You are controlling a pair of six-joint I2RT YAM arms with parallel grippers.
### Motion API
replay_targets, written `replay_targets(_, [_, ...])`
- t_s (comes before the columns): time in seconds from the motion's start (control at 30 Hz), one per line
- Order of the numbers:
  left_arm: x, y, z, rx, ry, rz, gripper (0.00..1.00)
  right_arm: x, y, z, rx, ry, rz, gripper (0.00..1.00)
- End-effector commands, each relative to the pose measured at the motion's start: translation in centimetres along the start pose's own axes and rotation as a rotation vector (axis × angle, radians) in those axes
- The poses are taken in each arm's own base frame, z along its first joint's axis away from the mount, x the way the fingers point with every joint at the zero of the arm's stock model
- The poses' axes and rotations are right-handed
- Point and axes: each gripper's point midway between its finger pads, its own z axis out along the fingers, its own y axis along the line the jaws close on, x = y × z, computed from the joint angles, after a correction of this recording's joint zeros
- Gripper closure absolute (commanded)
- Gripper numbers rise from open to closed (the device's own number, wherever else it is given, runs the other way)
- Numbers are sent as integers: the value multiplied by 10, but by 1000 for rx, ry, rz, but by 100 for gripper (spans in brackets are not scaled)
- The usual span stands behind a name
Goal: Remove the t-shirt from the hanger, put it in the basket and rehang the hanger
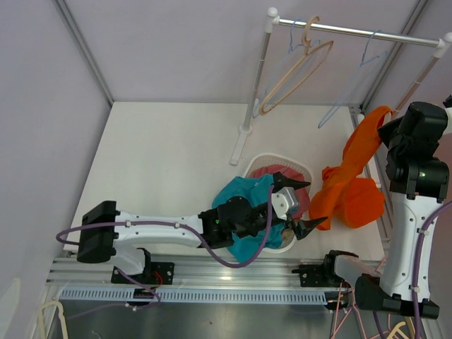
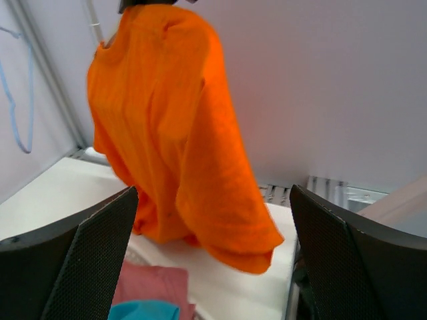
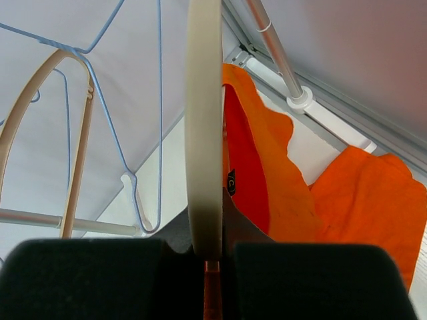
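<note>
**Table** (image 1: 162, 162): white, flat, rectangular, with pale walls at the left, back and right. A metal rail runs along the near edge.

Items directly on it:

1. **Basket** (image 1: 263, 162): white, openwork wall, rounded rim. It stands right of centre towards the near edge (it holds pink and teal cloth, and the teal hangs over the near rim; whether that touches the table cannot be told).
2. **Rack foot** (image 1: 240, 154): white, at the base of a slanted post. It stands just behind the basket, apart from it.
3. **T-shirt** (image 1: 353, 201): orange. Only its lower folds rest on the table, bunched just right of the basket near the right edge. The upper part is lifted clear.
</note>
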Motion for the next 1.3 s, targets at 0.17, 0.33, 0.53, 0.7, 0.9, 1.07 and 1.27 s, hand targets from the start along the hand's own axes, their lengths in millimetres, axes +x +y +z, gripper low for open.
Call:
replay_targets(0.17, [-5, -32, 45, 187, -4, -111, 26, -22, 14, -15, -62, -68, 52, 100])
replay_targets(0.33, [16, -31, 37, 231, 49, -168, 99, -25, 7, -12, -5, -60, 14, 100])
replay_targets(0.53, [-38, -40, -6, 217, -91, -56, 99, -27, -8, 17, 114, 7, 22, 100])
replay_targets(0.7, [-89, -57, -66, 284, -209, -75, 99, -37, 3, 64, 14, 89, 114, 100])
replay_targets(0.9, [-77, -89, -106, 370, -195, -151, 99, -46, 20, 110, -102, 223, 216, 100])
replay_targets(1.07, [-33, -80, -100, 277, -115, -196, 99, -58, 32, 99, -137, 206, 215, 100])
replay_targets(1.27, [30, -18, -12, 82, 176, -371, 99, -57, 33, 1, -166, 124, 93, 100])
